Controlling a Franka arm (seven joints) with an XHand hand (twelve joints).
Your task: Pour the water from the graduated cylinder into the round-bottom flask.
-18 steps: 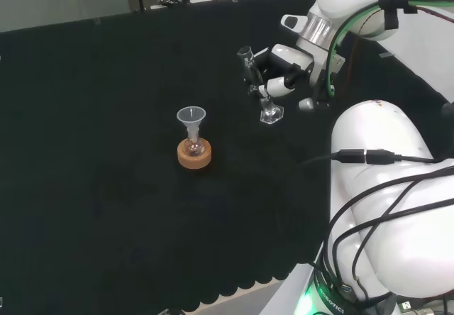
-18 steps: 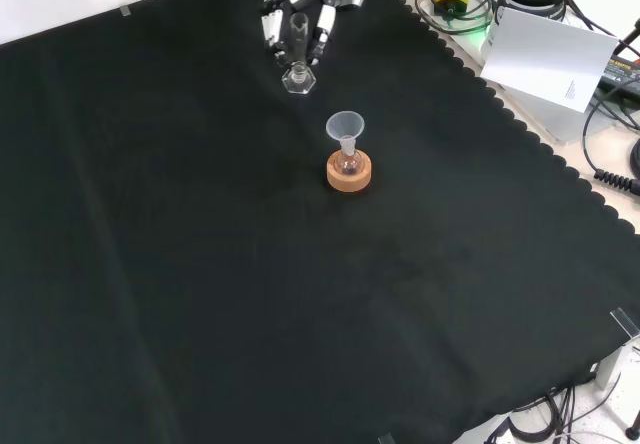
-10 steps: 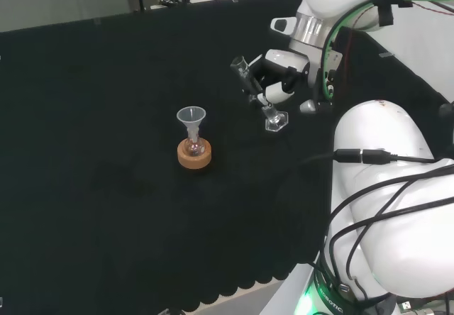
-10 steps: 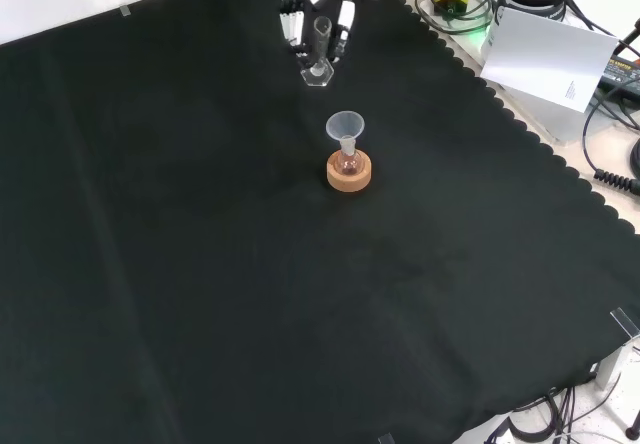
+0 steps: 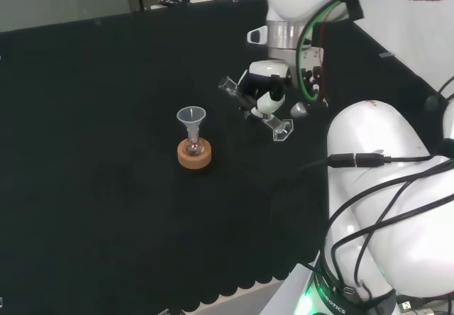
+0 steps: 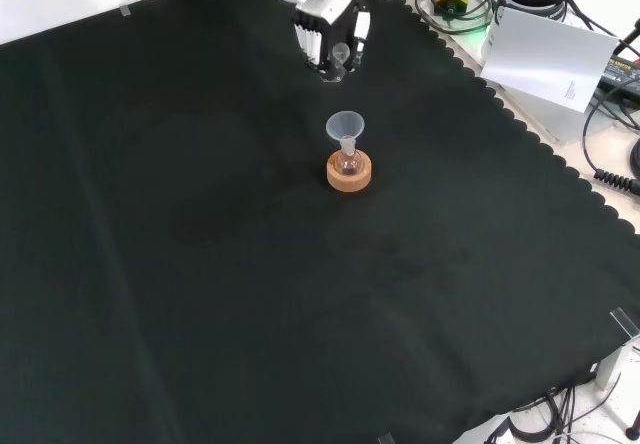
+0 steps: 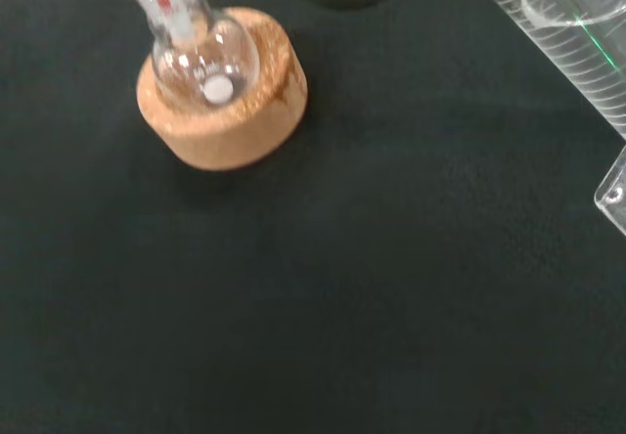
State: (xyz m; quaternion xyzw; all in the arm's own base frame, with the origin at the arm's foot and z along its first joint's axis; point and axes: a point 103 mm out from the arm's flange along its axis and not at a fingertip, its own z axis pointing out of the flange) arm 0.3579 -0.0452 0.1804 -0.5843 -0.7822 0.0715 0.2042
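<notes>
The hand (image 5: 268, 98) is shut on a clear graduated cylinder (image 5: 278, 126) and holds it off the cloth, tilted, with its mouth toward the funnel and its hexagonal foot away from it. In the front view the hand (image 6: 322, 19) and the cylinder (image 6: 340, 57) hang just beyond the funnel (image 6: 346, 124). A small round-bottom flask (image 5: 193, 145) stands in a cork ring (image 5: 195, 159) with the clear funnel (image 5: 191, 116) in its neck. The wrist view shows the flask (image 7: 205, 58), the cork ring (image 7: 235, 121) and the cylinder's marked wall (image 7: 577, 43) with water inside.
The arm's white links (image 5: 383, 187) stand at the right of the head view. Black cloth (image 6: 250, 294) surrounds the flask. Beyond the cloth's scalloped edge in the front view lie cables and a white sheet (image 6: 545, 59).
The hand has lowered the cylinder a little, carried it toward the flask and tipped it from upright to a steep tilt, mouth toward the funnel.
</notes>
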